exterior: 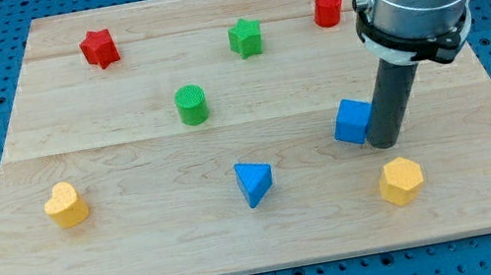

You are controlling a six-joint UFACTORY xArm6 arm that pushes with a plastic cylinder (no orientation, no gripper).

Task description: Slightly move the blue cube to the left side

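One blue cube [353,121] sits on the desk [142,235] toward the view's right, our tip [384,142] touching its right face, no claw exists to report, so we judge a short leftward push comes next.

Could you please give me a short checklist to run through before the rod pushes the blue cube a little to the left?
1. My tip sits on the view's right side of the blue cube: ok.
2. Tip touching the cube: cannot tell, they look flush.
3. Path to the view's left of the cube is bare wooden board: ok.
4. Blue triangular block lies below the path: ok.
5. Yellow hexagonal block is apart from the tip: ok.
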